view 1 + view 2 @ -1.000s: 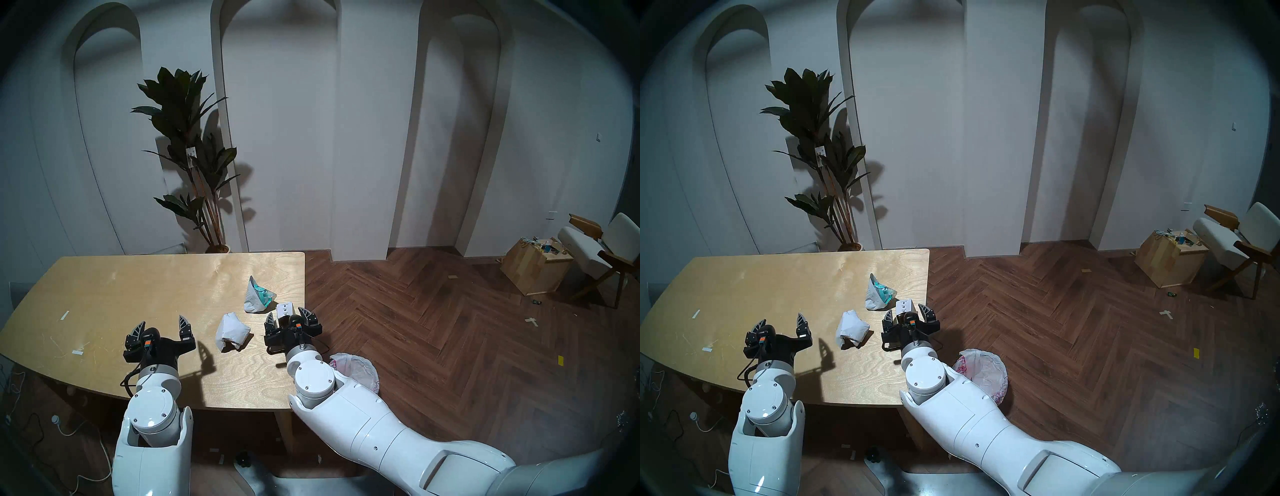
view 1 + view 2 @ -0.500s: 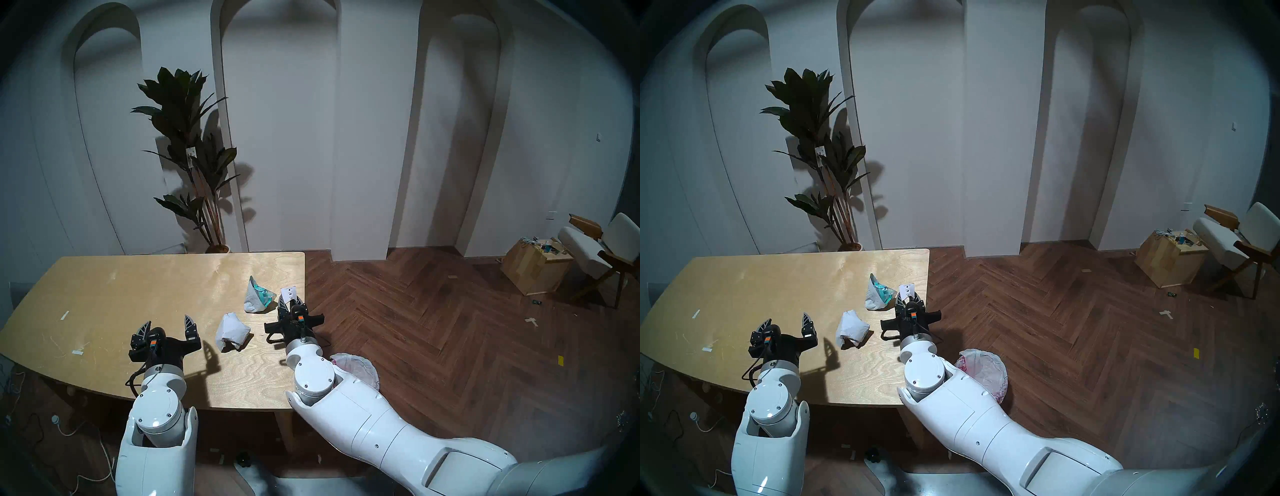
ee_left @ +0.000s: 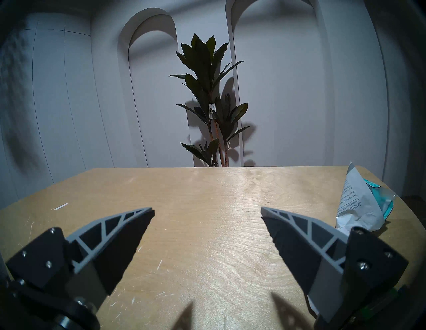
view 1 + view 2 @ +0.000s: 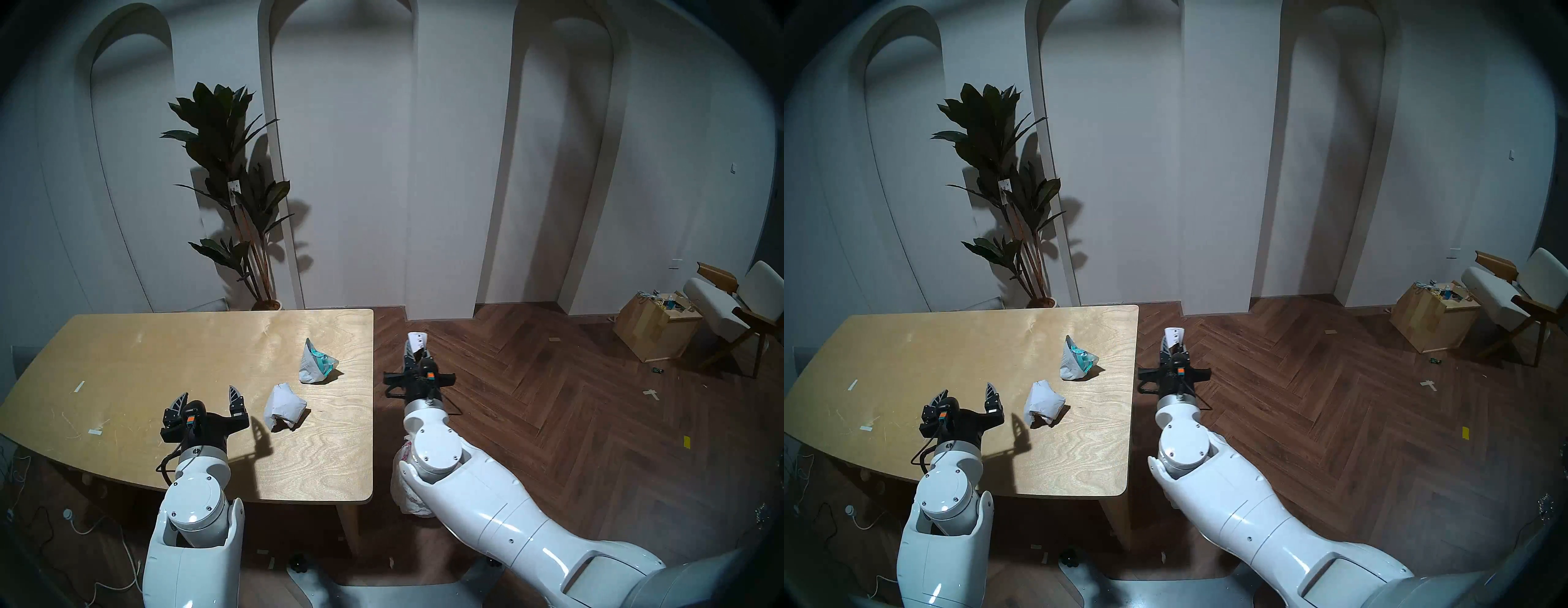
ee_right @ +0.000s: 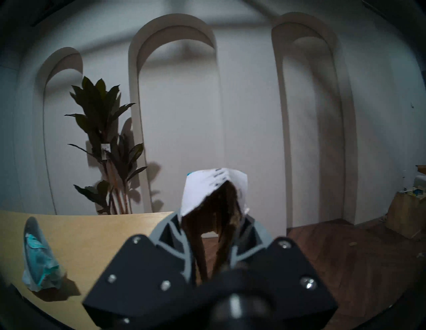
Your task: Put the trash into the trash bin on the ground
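Item 1. Right gripper (image 4: 415, 349): stood right of the table's right edge, above the wooden floor, at centre frame in the head views. Its fingers were clamped together on the small torn cardboard box (image 4: 416, 340), whose white printed face rose past the fingertips; the right wrist view showed the brown torn inside (image 5: 214, 202) squeezed between both fingers.

Item 2. Left gripper (image 4: 208, 398): hung over the lower left part of the table (image 4: 169, 348), fingers spread wide apart, nothing between them (image 3: 207, 212).

Item 3. Crumpled paper wad (image 4: 283, 406): lay on the table just right of the left gripper, apart from it.

Item 4. Crumpled wrapper with teal print (image 4: 316, 361): lay on the table above and right of the wad, near the right edge; seen at the right edge of the left wrist view (image 3: 359, 202).

Item 5. Trash bin (image 4: 406, 488): stood on the floor at lower centre, right of the table, largely hidden under the right arm; only a crinkled white bag with pink print showed.

Item 6. White tape strips (image 4: 79, 386): lay on the left part of the table.
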You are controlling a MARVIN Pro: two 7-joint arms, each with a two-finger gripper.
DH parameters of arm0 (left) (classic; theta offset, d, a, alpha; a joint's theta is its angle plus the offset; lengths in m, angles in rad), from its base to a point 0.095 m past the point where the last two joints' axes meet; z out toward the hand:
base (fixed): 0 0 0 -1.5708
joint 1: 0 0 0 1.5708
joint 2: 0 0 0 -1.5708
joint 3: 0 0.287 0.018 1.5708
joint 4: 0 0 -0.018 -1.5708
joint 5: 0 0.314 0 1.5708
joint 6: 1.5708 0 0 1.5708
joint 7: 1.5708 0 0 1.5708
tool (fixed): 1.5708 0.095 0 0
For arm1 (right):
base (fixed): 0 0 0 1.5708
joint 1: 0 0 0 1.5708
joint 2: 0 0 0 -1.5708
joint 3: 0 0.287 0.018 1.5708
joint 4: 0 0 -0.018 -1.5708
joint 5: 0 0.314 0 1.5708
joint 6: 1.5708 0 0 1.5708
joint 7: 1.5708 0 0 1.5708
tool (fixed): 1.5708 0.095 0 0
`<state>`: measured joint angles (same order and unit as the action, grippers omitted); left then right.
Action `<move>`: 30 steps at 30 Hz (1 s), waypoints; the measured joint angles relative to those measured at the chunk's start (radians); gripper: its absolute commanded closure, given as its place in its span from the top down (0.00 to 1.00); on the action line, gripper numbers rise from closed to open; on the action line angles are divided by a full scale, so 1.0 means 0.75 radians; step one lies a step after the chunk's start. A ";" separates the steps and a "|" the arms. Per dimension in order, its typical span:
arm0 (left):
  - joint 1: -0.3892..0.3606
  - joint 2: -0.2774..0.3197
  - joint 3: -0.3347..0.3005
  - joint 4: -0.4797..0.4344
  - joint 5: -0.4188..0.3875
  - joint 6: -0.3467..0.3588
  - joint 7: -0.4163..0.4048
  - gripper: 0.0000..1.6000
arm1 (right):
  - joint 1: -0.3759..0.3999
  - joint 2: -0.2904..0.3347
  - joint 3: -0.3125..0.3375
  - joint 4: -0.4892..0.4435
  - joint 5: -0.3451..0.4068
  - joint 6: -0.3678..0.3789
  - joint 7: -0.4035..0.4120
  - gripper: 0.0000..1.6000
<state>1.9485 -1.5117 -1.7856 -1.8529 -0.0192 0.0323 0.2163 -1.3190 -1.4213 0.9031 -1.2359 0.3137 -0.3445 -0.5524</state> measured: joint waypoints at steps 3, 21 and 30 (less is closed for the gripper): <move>0.000 0.001 -0.001 0.000 0.000 0.000 0.000 1.00 | -0.026 0.049 0.031 -0.026 0.029 0.011 0.000 0.00; -0.001 0.003 -0.002 0.000 -0.001 0.002 0.000 1.00 | 0.010 0.075 0.097 0.354 0.180 -0.033 0.136 0.00; -0.001 0.004 -0.002 0.003 -0.001 0.002 0.000 1.00 | 0.116 -0.023 0.120 0.588 0.208 -0.030 0.178 0.00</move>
<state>1.9475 -1.5087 -1.7871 -1.8510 -0.0197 0.0334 0.2162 -1.2319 -1.4388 0.9929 -0.7952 0.4699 -0.3670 -0.4192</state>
